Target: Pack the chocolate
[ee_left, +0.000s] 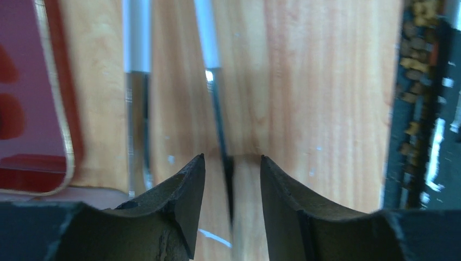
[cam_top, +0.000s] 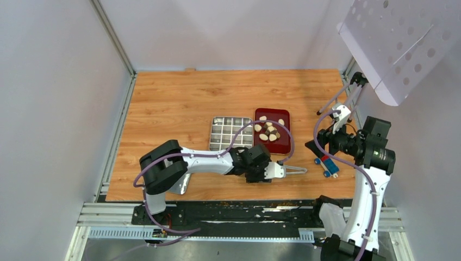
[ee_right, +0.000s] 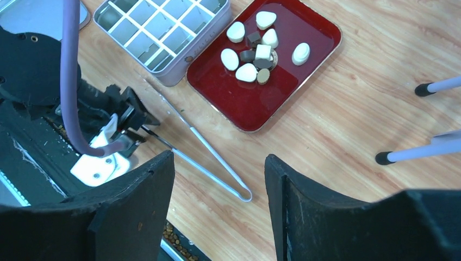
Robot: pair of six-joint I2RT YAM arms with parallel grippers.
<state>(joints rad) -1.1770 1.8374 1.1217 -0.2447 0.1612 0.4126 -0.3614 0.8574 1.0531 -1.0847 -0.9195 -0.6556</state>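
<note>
Looking down my left pincer [ee_left: 232,159], I see its jaws apart with only one thin arm of the tongs [ee_left: 208,38] in the gap. The other arm lies outside, past my left-hand finger [ee_left: 182,196]. I am gripping nothing yet. That is the main risk as I judge it: clamping here would catch a single blade, so the tongs could swivel, skid on the smooth wooden table [ee_left: 326,109], or lift without being able to squeeze. They are slim polished metal with pale sleeved ends, springy and joined in a narrow bend at the lower middle of the right wrist view. My right pincer [ee_right: 220,157] hangs open and empty. The chocolate [ee_right: 253,54] sits in a loose cluster on the glossy red tray [ee_right: 244,103] at the upper middle of that view, cream ovals touching dark blocky pieces. They look smooth and rounded, so they could squirt from metal tips or nudge each other. The tin [ee_right: 163,32] just beside the tray, upper left, has small cells with thin dividers, and none looks filled. A poorly centred piece could perch on a divider.
</note>
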